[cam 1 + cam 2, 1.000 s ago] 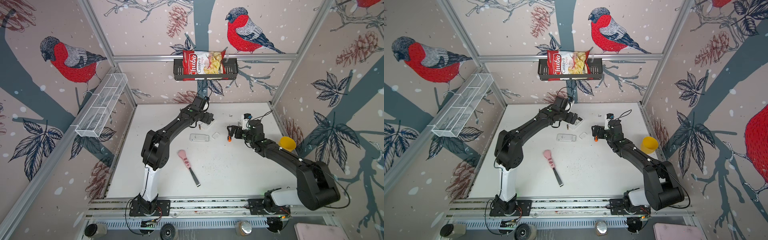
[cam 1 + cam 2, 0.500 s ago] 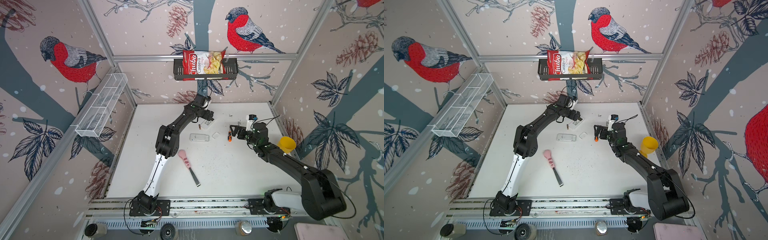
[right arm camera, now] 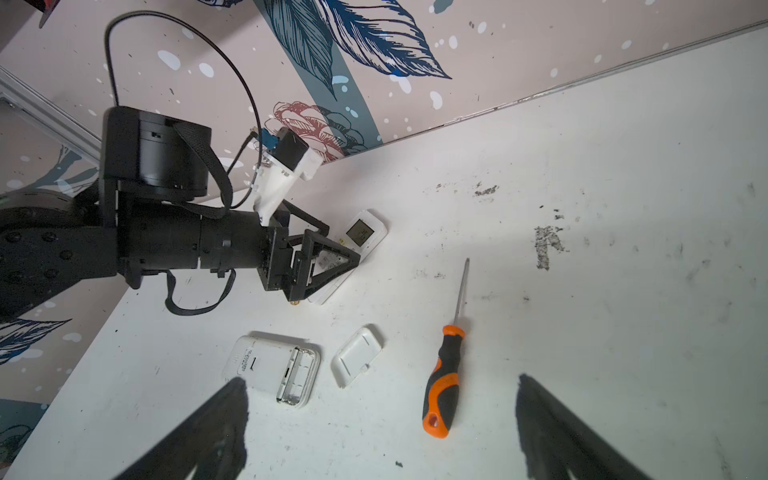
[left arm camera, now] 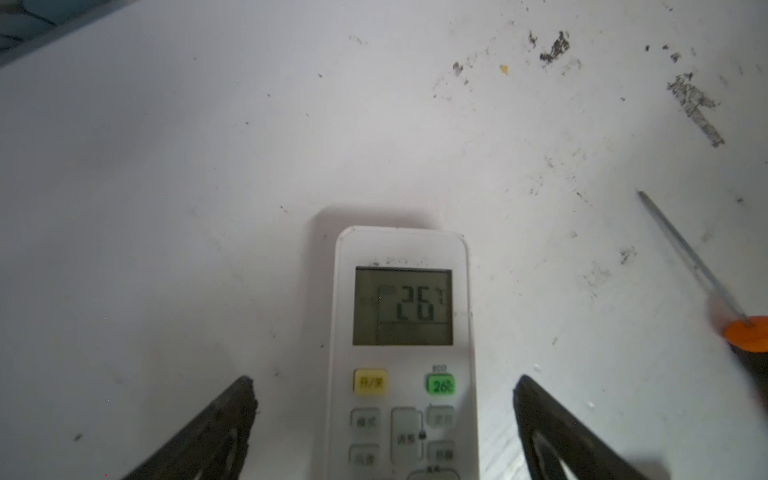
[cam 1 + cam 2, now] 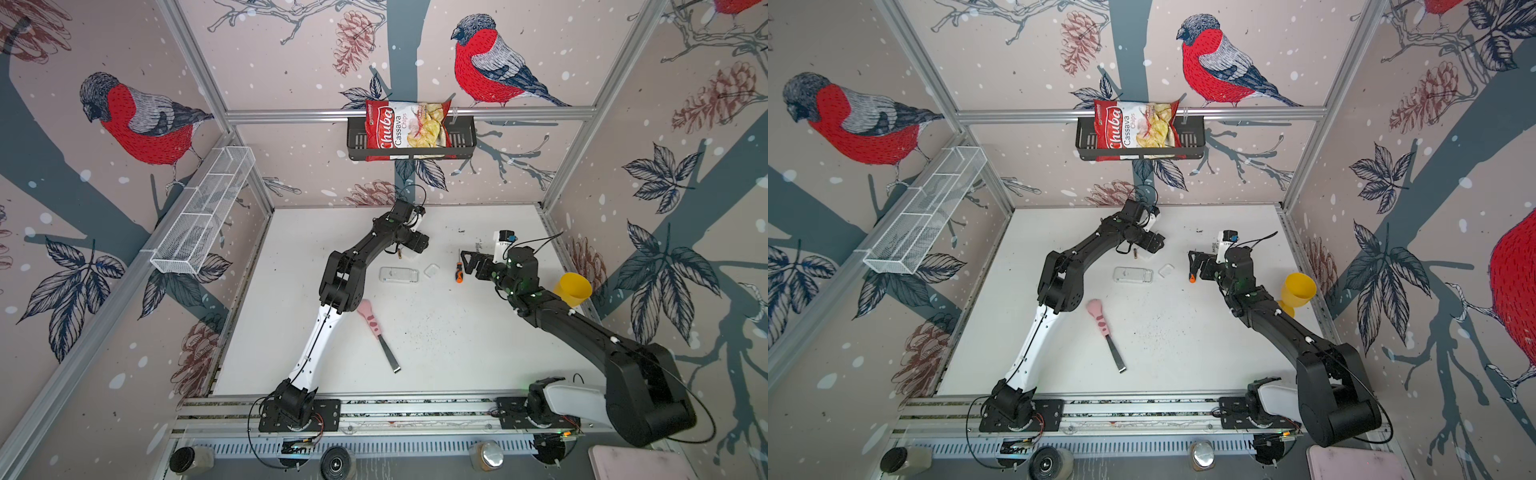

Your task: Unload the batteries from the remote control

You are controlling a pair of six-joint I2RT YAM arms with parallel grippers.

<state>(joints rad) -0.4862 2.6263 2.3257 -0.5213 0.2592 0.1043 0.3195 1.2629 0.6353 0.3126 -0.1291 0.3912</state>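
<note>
Containers first: the black wall basket (image 5: 463, 141) at top centre of both top views holds a red Chuba cassava chips bag (image 5: 405, 131). A white wire basket (image 5: 199, 220) hangs on the left wall, and a yellow cup (image 5: 573, 289) stands at the right edge of the worktop (image 5: 457, 353).

I can only spot one battery (image 5: 1135, 253). It's lying flat just above centre, right beside the left jaws but not between them. Those jaws are spread wide and holding nothing, with a finger (image 4: 224, 419) either side of a white remote (image 4: 401, 353) whose display reads 26, not touching it. A second remote (image 3: 272, 370) lies face down with its battery bay open and its cover (image 3: 357, 355) just beside it. The right jaws are released and empty too, well apart from the battery, and the orange-and-black screwdriver (image 3: 444, 374) lies between them in the right wrist view.

The worktop's white, scuffed and speckled with dark crumbs. A pink-handled blade (image 5: 376, 332) lies lower centre. The walls are bullfinch-and-pinecone wallpaper in an aluminium frame.
</note>
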